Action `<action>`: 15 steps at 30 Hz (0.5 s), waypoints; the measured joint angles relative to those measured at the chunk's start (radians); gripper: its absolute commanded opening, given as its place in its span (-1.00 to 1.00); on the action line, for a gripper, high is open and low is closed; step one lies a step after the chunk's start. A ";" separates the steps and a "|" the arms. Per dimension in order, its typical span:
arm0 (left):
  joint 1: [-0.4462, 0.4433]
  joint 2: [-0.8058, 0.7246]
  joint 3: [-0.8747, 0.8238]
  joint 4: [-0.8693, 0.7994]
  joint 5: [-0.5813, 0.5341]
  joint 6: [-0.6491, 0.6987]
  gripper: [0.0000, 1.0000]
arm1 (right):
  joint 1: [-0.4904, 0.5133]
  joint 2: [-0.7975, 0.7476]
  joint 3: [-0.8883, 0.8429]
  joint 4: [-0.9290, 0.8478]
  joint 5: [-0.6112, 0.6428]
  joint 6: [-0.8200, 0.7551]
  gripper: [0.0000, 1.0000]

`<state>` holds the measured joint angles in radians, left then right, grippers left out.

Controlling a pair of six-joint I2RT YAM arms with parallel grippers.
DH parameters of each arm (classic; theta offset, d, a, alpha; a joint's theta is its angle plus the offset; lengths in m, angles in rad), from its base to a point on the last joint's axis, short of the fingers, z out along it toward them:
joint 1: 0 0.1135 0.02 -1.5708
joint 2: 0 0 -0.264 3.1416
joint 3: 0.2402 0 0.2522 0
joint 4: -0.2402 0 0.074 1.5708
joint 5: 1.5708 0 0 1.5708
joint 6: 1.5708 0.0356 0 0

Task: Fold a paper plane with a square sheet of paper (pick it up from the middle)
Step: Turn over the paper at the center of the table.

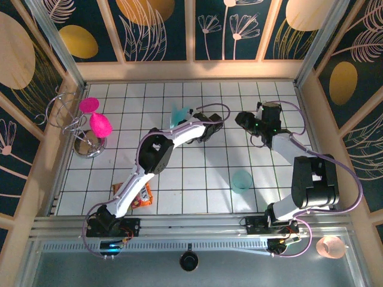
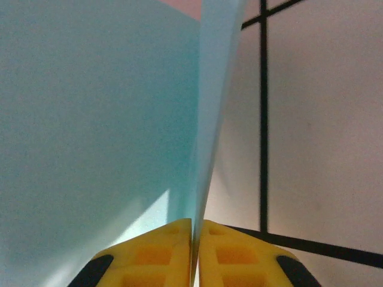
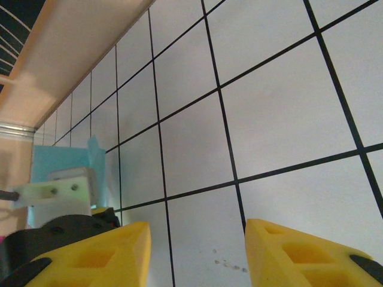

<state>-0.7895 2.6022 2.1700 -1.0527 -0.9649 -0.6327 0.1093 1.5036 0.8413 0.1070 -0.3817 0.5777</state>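
The square sheet of paper (image 1: 179,113) is light blue and stands up off the tiled floor at the back middle. My left gripper (image 1: 187,120) is shut on it. In the left wrist view the yellow fingertips (image 2: 173,239) meet at the left gripper (image 2: 195,222), pinching the paper's edge, and the sheet (image 2: 90,119) bends away in two flaps. My right gripper (image 1: 244,120) hovers to the right of it, apart from it. Seen from the right wrist, that gripper (image 3: 197,230) is open over bare tiles, with the paper (image 3: 60,161) at far left.
A round teal cup (image 1: 241,180) stands on the tiles front right. An orange snack packet (image 1: 141,196) lies by the left arm. Two pink items (image 1: 100,124) and a wire rack (image 1: 70,119) sit at the left wall. A pink cup (image 1: 330,246) rests outside the frame.
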 measured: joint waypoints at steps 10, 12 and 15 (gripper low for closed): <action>-0.007 0.000 0.013 -0.008 0.073 -0.029 -0.50 | -0.011 0.000 -0.002 0.000 0.000 0.008 -0.09; -0.007 -0.016 0.002 0.011 0.111 -0.031 -0.45 | -0.011 0.000 -0.002 0.000 0.000 0.010 -0.10; -0.008 -0.070 -0.056 0.076 0.217 -0.034 -0.37 | -0.011 0.000 -0.002 0.000 0.001 0.014 -0.10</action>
<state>-0.7979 2.5324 2.1139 -0.9768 -0.7483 -0.6670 0.0986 1.5036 0.8391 0.1070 -0.3809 0.5922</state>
